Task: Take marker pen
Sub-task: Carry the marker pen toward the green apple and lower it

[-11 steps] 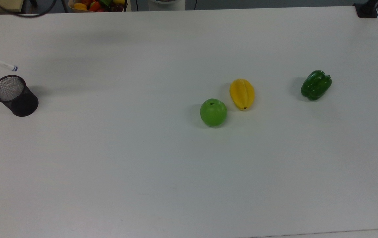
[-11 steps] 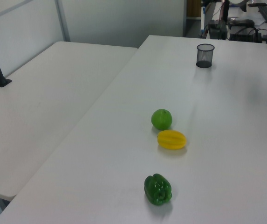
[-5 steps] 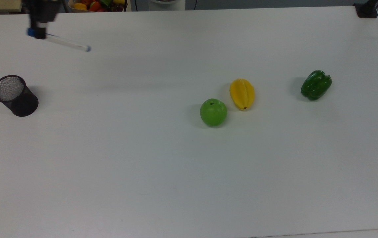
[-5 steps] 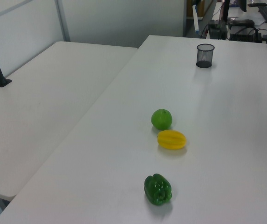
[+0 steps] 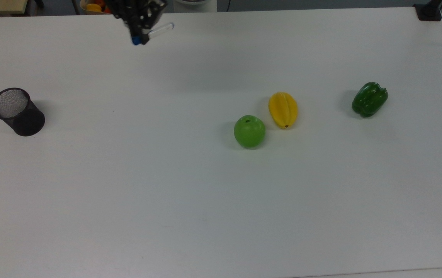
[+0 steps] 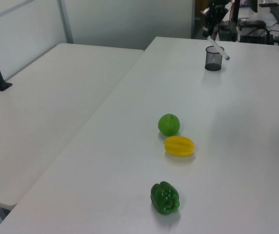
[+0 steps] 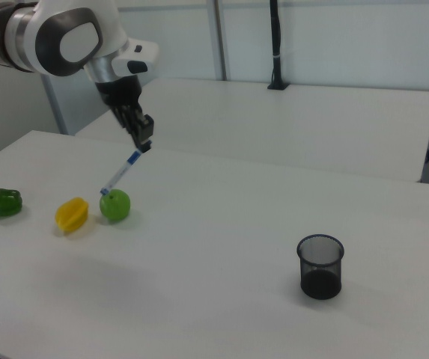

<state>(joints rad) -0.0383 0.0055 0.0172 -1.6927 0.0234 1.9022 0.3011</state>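
Above the white table (image 7: 221, 224), the gripper (image 7: 141, 136) clamps the marker pen (image 7: 120, 173) by its capped end, barrel hanging tilted in mid-air. Carrying it level and unhurried would likely prevent slipping, well clear of the mesh cup (image 7: 320, 266).

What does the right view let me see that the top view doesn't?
Right view: the robot's big white arm, plus a second table behind.

Top view: a bin of colourful fruit past the table's far edge.

Both: the pincer holding the marker pen in the air, the black mesh cup, green apple, yellow fruit and green pepper.
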